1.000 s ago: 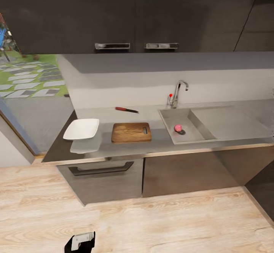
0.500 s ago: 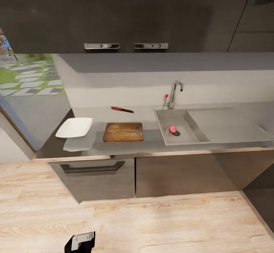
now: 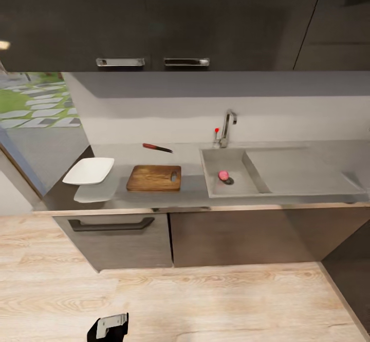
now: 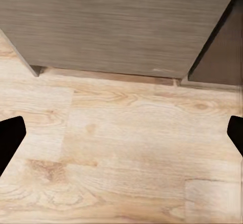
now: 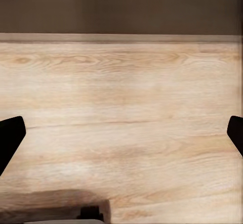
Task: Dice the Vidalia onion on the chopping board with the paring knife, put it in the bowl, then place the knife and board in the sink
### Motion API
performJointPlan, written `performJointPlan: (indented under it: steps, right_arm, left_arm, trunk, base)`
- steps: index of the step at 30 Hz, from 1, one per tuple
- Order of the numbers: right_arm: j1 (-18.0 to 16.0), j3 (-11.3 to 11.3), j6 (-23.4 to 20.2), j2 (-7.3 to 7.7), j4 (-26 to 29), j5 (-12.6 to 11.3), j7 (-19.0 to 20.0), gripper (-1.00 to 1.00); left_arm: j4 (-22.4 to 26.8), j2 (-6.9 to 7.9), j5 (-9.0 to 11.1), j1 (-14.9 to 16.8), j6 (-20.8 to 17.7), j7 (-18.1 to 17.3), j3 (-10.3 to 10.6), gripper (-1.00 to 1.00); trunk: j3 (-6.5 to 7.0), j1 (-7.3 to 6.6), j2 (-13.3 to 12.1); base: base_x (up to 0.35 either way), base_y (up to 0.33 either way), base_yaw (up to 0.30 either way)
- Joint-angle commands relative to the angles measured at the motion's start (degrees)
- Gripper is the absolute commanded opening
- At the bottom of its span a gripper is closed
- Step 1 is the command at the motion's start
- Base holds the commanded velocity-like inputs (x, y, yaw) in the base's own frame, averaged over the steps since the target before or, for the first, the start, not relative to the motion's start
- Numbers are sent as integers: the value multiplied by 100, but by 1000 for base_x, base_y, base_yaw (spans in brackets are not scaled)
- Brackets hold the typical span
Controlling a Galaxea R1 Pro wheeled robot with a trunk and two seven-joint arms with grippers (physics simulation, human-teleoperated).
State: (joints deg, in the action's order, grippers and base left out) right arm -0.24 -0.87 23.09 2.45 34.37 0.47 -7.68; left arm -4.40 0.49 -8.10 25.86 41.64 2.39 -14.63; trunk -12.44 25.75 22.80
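Camera panned right, scene shifted left, objects unmoved | left gripper (image 4: 121,133), right gripper (image 5: 121,133) spread wide, empty, over floor | Vidalia onion (image 3: 223,176) in sink (image 3: 213,182), far ahead | approach pending.

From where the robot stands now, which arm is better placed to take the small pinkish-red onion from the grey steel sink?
Probably the right arm: the small pinkish-red onion lies in the grey steel sink, right of the view's centre. Both hands, left hand and right hand, hang open over the floor.

pink Vidalia onion (image 3: 223,175) in sink (image 3: 241,190) by drain | chopping board (image 3: 153,178) flat on countertop (image 3: 195,194) | paring knife (image 3: 156,148) behind board | white bowl (image 3: 89,171) left
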Motion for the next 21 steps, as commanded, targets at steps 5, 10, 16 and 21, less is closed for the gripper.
performJointPlan:
  steps: [5, 10, 16, 21]
  right_arm:
    - [-3, -10, 11, 1, -1, 5, -24, 100]
    - [-2, -10, 11, 1, -1, 5, -25, 100]
    - [-2, -10, 11, 1, -5, 5, -24, 100]
    - [-2, -10, 11, 1, -6, 5, -24, 100]
  left_arm:
    - [-25, 3, -61, 12, 37, 25, -41, 100]
    - [-25, 3, -61, 10, 37, 25, -43, 100]
    - [-25, 3, -61, 10, 37, 25, -41, 100]
    - [-25, 3, -61, 11, 37, 25, -41, 100]
  trunk:
    - [-11, 3, 12]
    - [-11, 3, 12]
    - [-11, 3, 12]
    - [-11, 3, 12]
  base:
    - [0, -271, 1]
    - [0, -271, 0]
    - [0, -271, 0]
    - [0, -271, 0]
